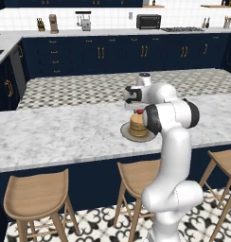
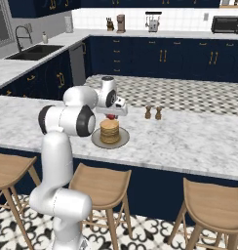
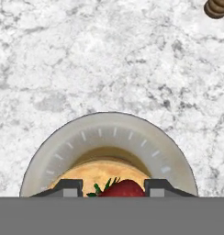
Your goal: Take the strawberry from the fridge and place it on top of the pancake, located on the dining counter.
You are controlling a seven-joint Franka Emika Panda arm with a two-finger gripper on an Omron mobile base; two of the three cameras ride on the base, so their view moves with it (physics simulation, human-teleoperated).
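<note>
One strawberry (image 3: 123,189), clenched between the gripper (image 3: 113,187) fingers, hangs just above the pancake (image 2: 110,131) on its plate (image 3: 63,151); should you release off-centre, it may roll off the stack onto the dining counter (image 1: 56,130).

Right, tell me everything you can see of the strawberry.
The strawberry is a small, bright red, rounded fruit with green leaves at one end. It sits between the two dark fingertips of the gripper, directly over the tan pancake on its beige plate. From the base views it shows as a red spot just above the stack. Whether it already rests on the pancake cannot be told.
</note>
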